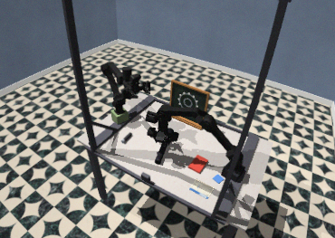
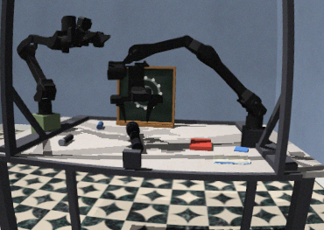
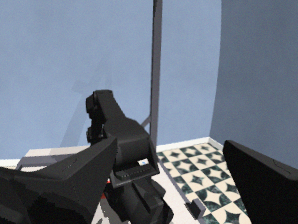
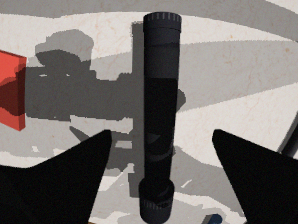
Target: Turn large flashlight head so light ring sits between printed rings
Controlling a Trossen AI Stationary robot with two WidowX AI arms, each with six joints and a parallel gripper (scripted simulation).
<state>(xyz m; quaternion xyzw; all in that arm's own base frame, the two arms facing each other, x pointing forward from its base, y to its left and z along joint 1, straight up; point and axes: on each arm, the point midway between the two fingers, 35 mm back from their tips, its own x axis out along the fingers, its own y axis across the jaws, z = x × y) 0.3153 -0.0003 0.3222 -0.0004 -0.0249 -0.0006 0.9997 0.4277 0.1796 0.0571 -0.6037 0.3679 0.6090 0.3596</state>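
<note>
The large black flashlight (image 1: pixel 159 157) (image 2: pixel 136 142) (image 4: pixel 161 55) lies on the table, its wider head towards the board. My right gripper (image 2: pixel 135 119) (image 4: pixel 163 135) is open above it, fingers pointing down on either side of the barrel near the head, nothing gripped. The framed green board (image 1: pixel 203 98) (image 2: pixel 169 79) stands at the back. Its light dots (image 1: pixel 187 101) appear as a circle along the outer printed ring; the right arm partly covers them in the exterior view. My left gripper (image 1: pixel 148 88) (image 2: pixel 108 38) (image 3: pixel 171 144) is open and empty, high above the left side.
A red block (image 1: pixel 198 164) (image 2: pixel 200 145), blue pad (image 1: pixel 218 178) (image 2: pixel 241 149) and pale tray (image 2: pixel 232 163) lie to the right. A small dark cylinder (image 1: pixel 127 138) (image 2: pixel 66 139) and a blue cylinder (image 2: pixel 100 125) lie left. A black box (image 2: pixel 132 158) sits at the front edge. Frame posts surround the table.
</note>
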